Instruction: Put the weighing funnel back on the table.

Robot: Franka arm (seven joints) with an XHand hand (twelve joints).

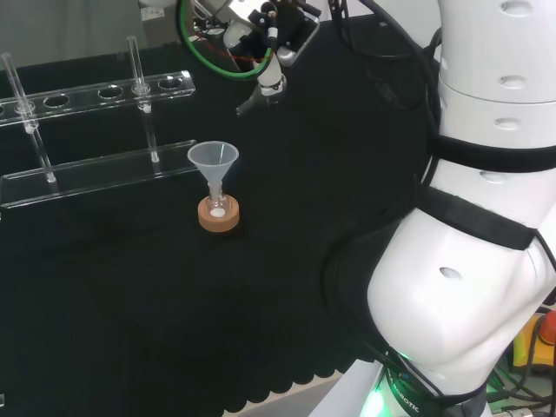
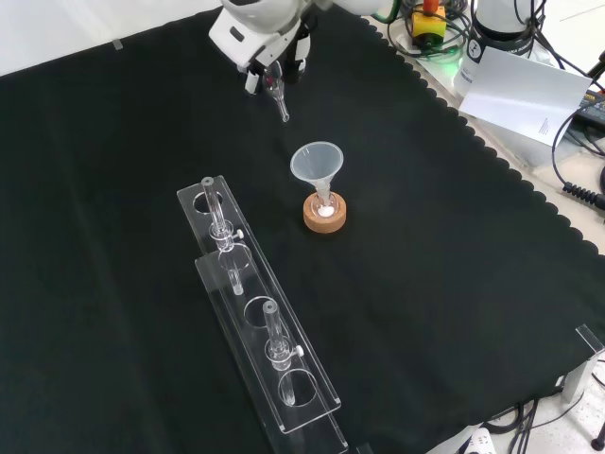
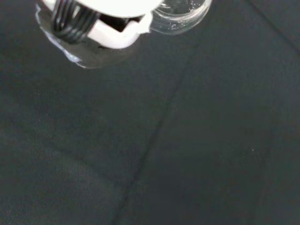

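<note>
You are holding the weighing funnel (image 2: 277, 95) pinched in the hand's (image 2: 250, 33) curled fingers, stem pointing down over the cloth (image 2: 113, 189) near its far edge in the front view.

Cloth (image 2: 454, 284): plain black all round the cork ring, with a scalloped edge.
Cork ring (image 2: 324, 218): tan brown.
Funnel (image 2: 317, 163): translucent milky white, standing over the cork ring.
Small flask (image 1: 217, 208): clear, with a white patch at the cork ring's centre.
Rack (image 2: 255, 322): colourless clear plastic with bright edges, left of and below the cork ring in the front view.
Hand (image 2: 248, 33): white shell with black parts, above the cork ring in the front view.
Weighing funnel (image 2: 277, 95): clear, with pale glints, in the hand.
Arm (image 1: 486, 261): glossy white with black bands, right of the cork ring in the head view.
Cable (image 1: 198, 57): a green loop beside the hand.
</note>
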